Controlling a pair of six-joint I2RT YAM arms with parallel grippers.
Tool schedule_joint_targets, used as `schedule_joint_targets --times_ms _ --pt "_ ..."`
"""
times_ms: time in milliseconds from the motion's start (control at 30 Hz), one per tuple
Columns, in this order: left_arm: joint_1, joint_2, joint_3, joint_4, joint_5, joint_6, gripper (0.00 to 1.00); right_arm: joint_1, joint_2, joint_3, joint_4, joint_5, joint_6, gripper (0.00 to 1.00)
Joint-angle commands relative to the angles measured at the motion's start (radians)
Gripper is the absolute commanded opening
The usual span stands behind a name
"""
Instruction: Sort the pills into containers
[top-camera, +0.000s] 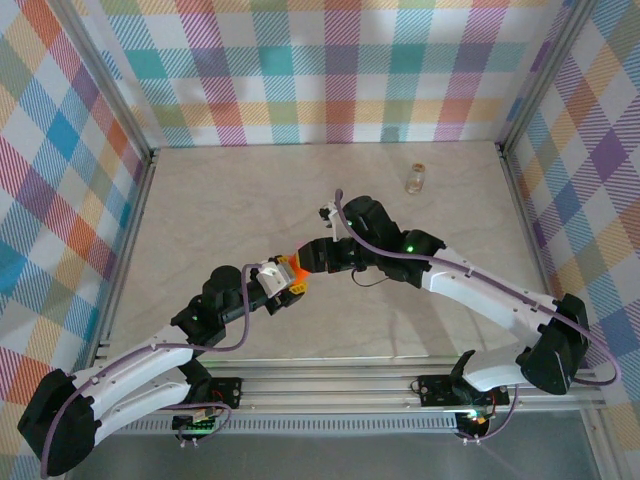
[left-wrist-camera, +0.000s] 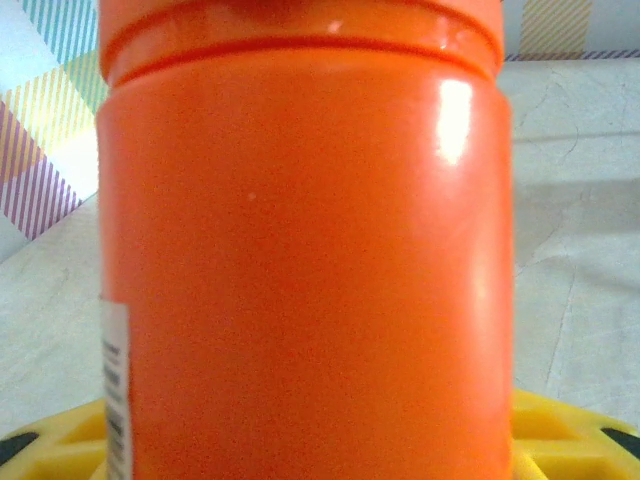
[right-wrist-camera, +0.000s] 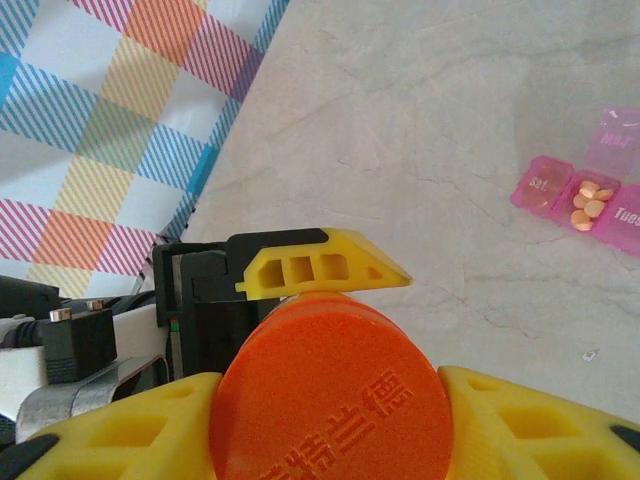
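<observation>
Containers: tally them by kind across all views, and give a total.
Orange bottle: 1
Pink pill box: 1
Small clear jar: 1
Total: 3

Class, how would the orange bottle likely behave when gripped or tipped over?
The bottle looks glossy, so it may slip. Its plastic wall seems stiff. Being round, it would probably roll if laid down.

Looked like a lab robot cell: aluminium-profile frame (top-camera: 330, 385), plaid backdrop panels (top-camera: 330, 70) enclosing marble-pattern table (top-camera: 250, 190).
</observation>
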Motion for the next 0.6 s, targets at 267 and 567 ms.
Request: schedule_joint_targets --times_ms 267,567 --pt "-0.024 -0.009 0.049 0.115 0.118 0.089 0.0 -0.059 -0.061 0.073 0.013 0.077 -0.32 0.55" --pt "-0.024 -0.012 0.051 0.104 0.141 0.09 0.0 -0.06 -0.125 0.162 -0.218 -0.147 -0.916 0.62"
